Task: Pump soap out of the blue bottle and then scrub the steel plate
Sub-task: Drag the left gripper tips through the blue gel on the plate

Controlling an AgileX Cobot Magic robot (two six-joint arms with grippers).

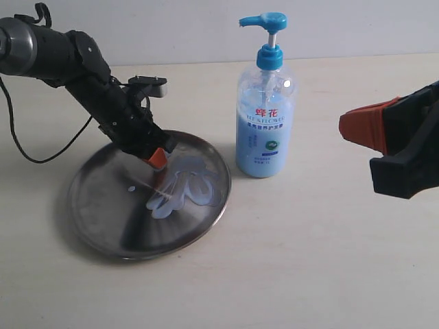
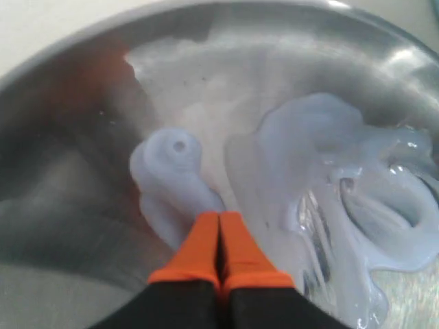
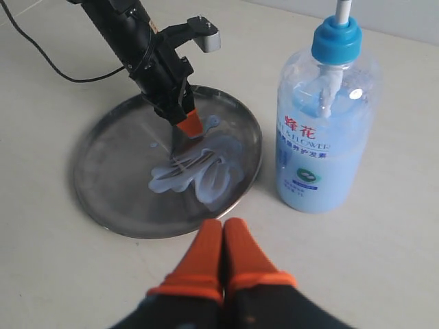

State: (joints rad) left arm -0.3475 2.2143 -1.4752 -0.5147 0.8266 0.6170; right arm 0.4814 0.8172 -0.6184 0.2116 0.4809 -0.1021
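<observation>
The round steel plate [image 1: 103,212] lies on the table at the left, smeared with pale blue soap [image 1: 185,185] over its right half. My left gripper [image 1: 159,159] is shut with nothing held, its orange tips pressed down into the soap [image 2: 309,151] on the steel plate [image 2: 62,137]. The blue bottle [image 1: 266,116] stands upright just right of the plate. My right gripper [image 3: 223,226] is shut and empty, raised off the table at the right, well away from the plate's [image 3: 110,178] rim and past the blue bottle [image 3: 326,130].
A black cable [image 1: 41,154] trails from the left arm across the beige table [image 1: 329,260]. A pale wall [image 1: 171,27] runs along the back.
</observation>
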